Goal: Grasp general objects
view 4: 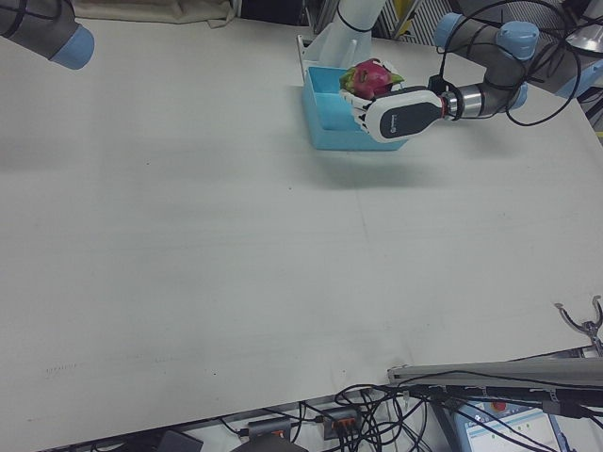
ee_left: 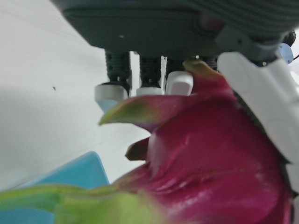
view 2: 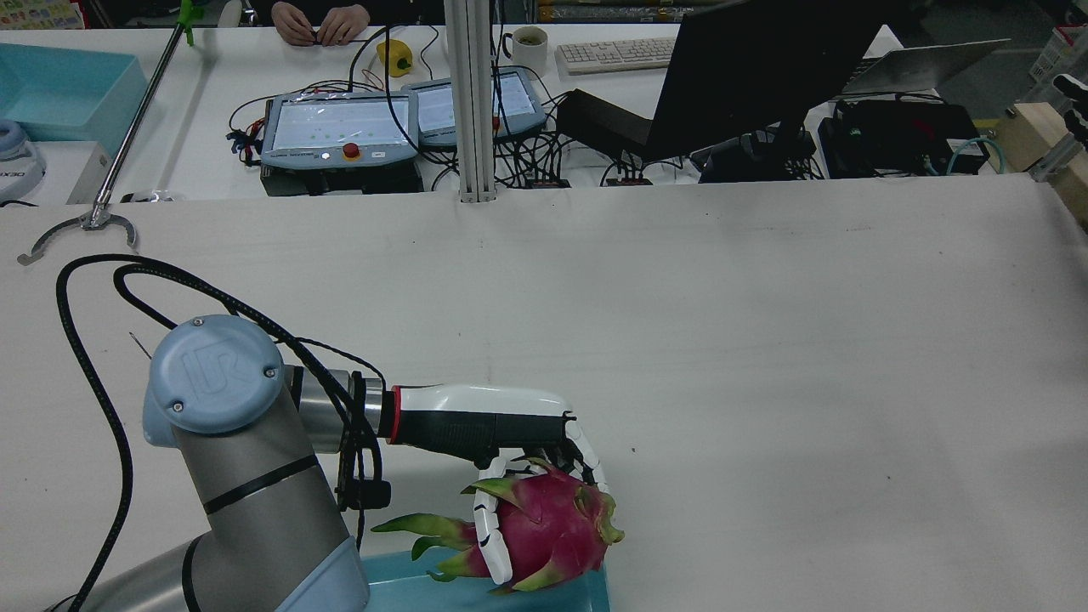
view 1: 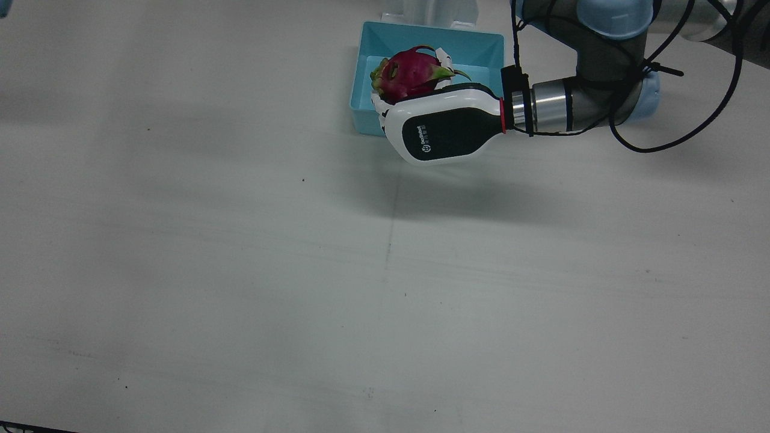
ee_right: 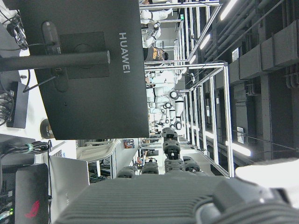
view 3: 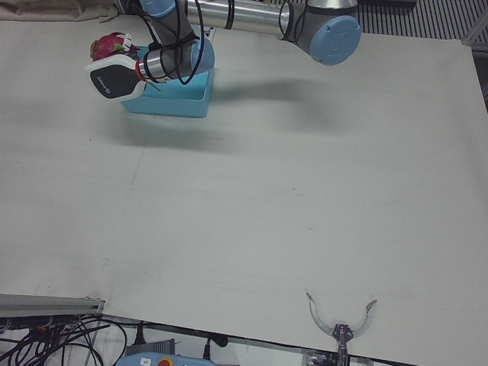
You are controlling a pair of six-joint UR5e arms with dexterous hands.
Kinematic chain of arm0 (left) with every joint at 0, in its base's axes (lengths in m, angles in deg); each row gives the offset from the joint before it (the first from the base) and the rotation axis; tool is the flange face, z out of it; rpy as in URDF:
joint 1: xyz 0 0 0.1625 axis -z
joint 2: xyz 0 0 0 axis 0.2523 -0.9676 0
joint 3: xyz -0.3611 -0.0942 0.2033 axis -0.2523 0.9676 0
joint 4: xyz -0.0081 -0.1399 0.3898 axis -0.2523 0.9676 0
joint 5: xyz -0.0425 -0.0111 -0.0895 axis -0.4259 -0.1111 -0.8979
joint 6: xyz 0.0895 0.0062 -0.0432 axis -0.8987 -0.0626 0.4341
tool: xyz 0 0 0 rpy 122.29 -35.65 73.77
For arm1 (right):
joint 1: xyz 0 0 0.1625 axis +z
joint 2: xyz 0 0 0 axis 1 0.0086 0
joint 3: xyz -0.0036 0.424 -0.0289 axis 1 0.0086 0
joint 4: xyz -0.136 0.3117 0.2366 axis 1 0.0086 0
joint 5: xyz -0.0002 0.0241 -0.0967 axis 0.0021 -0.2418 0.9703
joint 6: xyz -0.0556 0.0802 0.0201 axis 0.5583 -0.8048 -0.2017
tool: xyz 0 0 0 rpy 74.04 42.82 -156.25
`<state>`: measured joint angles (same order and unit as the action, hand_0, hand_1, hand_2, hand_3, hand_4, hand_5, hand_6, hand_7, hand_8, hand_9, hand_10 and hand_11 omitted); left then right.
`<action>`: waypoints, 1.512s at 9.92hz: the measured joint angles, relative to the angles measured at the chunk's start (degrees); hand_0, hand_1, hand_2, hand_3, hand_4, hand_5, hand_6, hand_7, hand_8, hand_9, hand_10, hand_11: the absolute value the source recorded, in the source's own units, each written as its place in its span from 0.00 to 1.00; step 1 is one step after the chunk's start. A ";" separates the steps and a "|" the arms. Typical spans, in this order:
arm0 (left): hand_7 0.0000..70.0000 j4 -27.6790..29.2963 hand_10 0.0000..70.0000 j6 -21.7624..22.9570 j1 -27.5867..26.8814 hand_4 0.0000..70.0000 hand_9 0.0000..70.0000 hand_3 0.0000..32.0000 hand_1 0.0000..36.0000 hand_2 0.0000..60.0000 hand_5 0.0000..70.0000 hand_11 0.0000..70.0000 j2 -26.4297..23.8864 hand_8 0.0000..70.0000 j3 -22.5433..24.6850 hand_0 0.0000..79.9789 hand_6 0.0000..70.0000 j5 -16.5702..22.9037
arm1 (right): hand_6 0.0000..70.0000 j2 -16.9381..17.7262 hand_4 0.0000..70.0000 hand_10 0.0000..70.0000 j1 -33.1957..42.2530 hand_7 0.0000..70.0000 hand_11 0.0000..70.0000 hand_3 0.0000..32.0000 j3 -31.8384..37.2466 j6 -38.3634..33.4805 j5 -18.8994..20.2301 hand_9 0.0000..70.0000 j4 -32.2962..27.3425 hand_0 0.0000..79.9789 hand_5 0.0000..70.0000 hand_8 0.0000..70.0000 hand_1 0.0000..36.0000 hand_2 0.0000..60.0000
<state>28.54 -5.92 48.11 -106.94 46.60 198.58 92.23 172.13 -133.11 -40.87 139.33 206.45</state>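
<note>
White table (view 1: 240, 270) — left robot hand (view 1: 442, 123) wrapped rnd dragon fruit (view 1: 409, 75).

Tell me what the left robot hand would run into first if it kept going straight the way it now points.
Probably nothing. The left robot hand, shut on the dragon fruit above the blue bin, points across the table toward the robot's right side. That stretch of white table looks bare, though height is hard to judge.

Even, cool overhead light leaves the desk (view 1: 240, 270) bright but faintly bluish, a soft shadow spreading beneath the left hand (view 1: 448, 129), while the left hand view is blurred up close on the dragon fruit (ee_left: 210, 172).
</note>
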 measured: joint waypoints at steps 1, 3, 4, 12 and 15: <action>1.00 1.24 0.59 0.48 -1.12 1.00 0.68 0.00 0.00 0.08 0.52 0.81 0.46 0.65 0.03 0.56 0.76 0.33 | 0.00 0.00 0.00 0.00 0.00 0.00 0.00 0.00 0.00 0.00 0.00 0.00 0.00 0.00 0.00 0.00 0.00 0.00; 0.63 3.25 0.21 0.84 -4.08 0.54 0.25 0.00 0.14 0.03 0.32 0.30 2.32 0.33 0.26 0.57 0.37 0.80 | 0.00 0.00 0.00 0.00 0.00 0.00 0.00 0.00 0.00 0.00 0.00 0.00 0.00 0.00 0.00 0.00 0.00 0.00; 0.50 3.97 0.15 0.87 -4.86 0.37 0.12 0.00 0.18 0.02 0.28 0.21 3.18 0.24 0.44 0.57 0.24 1.00 | 0.00 0.00 0.00 0.00 0.00 0.00 0.00 0.00 0.00 0.00 0.00 0.00 0.00 0.00 0.00 0.00 0.00 0.00; 0.69 2.64 0.24 1.06 -2.91 0.21 0.27 0.00 0.00 0.00 0.31 0.34 3.12 0.33 0.93 0.42 0.29 3.73 | 0.00 0.00 0.00 0.00 0.00 0.00 0.00 0.00 0.00 0.00 0.02 0.00 0.00 0.00 0.00 0.00 0.00 0.00; 0.80 1.39 0.30 1.34 -0.10 0.27 0.37 0.00 0.00 0.00 0.33 0.42 1.95 0.40 1.23 0.45 0.37 3.94 | 0.00 0.00 0.00 0.00 0.00 0.00 0.00 0.00 0.00 0.00 0.00 0.00 0.00 0.00 0.00 0.00 0.00 0.00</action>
<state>29.94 -4.58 48.01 -104.99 47.84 202.53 92.23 172.13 -133.11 -40.87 139.34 206.45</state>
